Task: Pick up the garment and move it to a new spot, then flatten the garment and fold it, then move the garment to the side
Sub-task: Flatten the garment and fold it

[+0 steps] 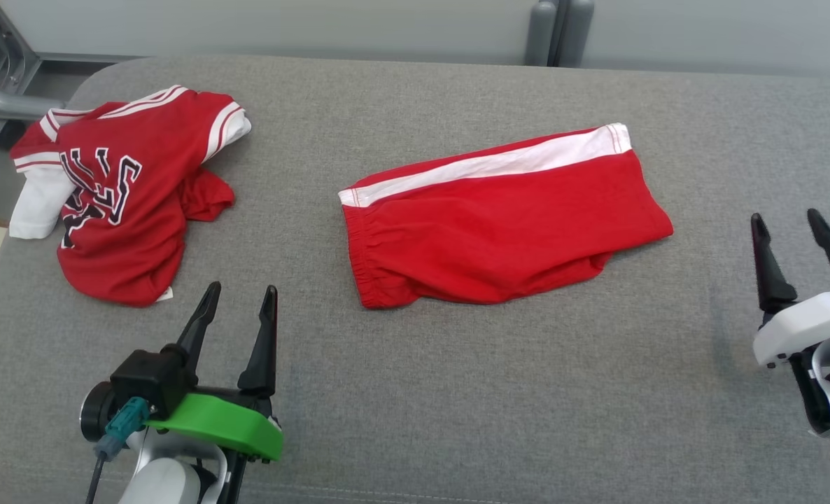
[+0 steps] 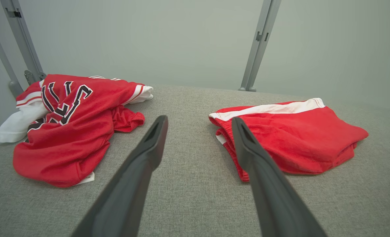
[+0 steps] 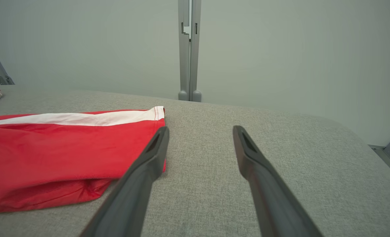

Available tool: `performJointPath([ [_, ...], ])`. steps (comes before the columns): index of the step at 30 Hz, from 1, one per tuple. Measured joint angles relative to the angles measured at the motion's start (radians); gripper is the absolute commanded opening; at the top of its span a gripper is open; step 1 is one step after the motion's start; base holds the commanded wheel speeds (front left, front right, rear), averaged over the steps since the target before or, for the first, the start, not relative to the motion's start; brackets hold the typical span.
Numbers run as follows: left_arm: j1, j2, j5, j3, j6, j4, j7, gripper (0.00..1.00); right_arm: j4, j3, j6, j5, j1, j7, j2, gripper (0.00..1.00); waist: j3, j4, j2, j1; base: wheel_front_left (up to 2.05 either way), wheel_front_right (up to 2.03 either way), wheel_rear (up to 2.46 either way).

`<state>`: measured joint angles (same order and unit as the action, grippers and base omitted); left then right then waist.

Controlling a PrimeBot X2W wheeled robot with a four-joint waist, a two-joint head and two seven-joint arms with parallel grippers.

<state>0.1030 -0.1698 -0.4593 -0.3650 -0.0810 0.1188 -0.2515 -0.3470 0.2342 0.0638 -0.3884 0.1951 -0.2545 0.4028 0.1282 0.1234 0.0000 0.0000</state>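
Shorts (image 1: 506,231), red, white side stripe

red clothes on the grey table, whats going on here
A two-armed robot faces a grey padded table with two garments on it. Red shorts with a white stripe lie fairly flat in the middle; a red jersey lies crumpled at the robot's left. Nothing is being handled: the left end effector and the right end effector both hover open and empty, apart from the cloth.
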Motion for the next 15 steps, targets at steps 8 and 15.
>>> performJointPath([
  [8, -0.005, 0.007, 0.045, -0.011, 0.0, -0.119, 0.0, 1.0, -0.043, -0.043, -0.015, -0.058, 0.078, 0.03, 0.03, 1.0, 0.072, 0.042, 0.0, 0.0, 0.0, 0.0, 0.0],
  [15, -0.005, 0.03, 0.062, -0.026, 0.0, -0.166, 0.0, 1.0, -0.11, -0.058, -0.038, -0.117, 0.133, 0.11, 0.036, 1.0, 0.145, 0.094, 0.0, 0.0, 0.0, 0.0, 0.0],
])
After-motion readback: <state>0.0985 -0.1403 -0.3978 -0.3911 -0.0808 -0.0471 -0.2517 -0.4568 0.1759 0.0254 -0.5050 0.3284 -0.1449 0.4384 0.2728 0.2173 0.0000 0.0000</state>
